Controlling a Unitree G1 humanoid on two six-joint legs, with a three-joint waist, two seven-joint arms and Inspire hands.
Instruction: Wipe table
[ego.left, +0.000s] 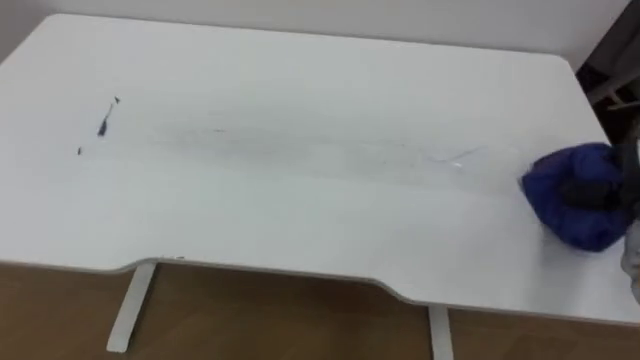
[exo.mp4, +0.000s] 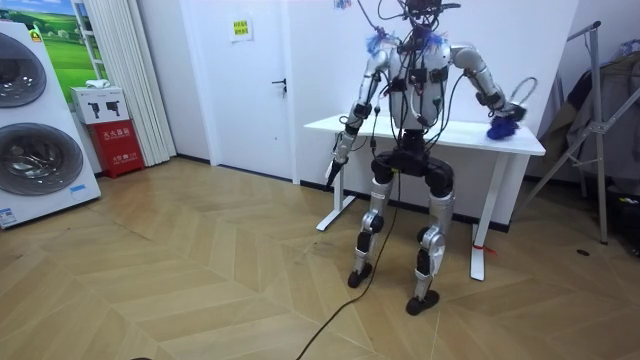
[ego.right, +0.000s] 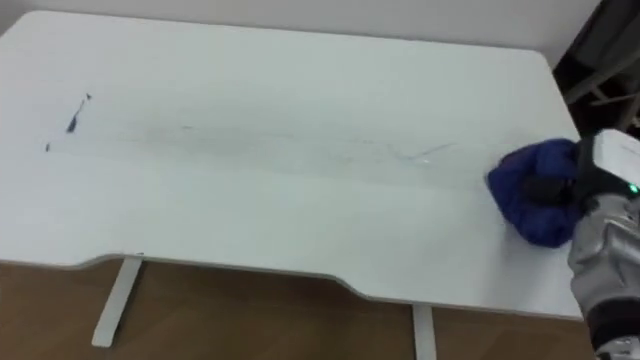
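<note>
Right hand is cut by the picture's edge, half buried behind the blue cloth. Left hand is too small to read, and the dark marks are mere specks.

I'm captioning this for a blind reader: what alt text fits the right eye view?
A right robot hand grips a bunched blue cloth on the right end of a white table. Small dark marks sit near the table's far left corner.

No legible text; notice on door, red box label perhaps printed, too small.
</note>
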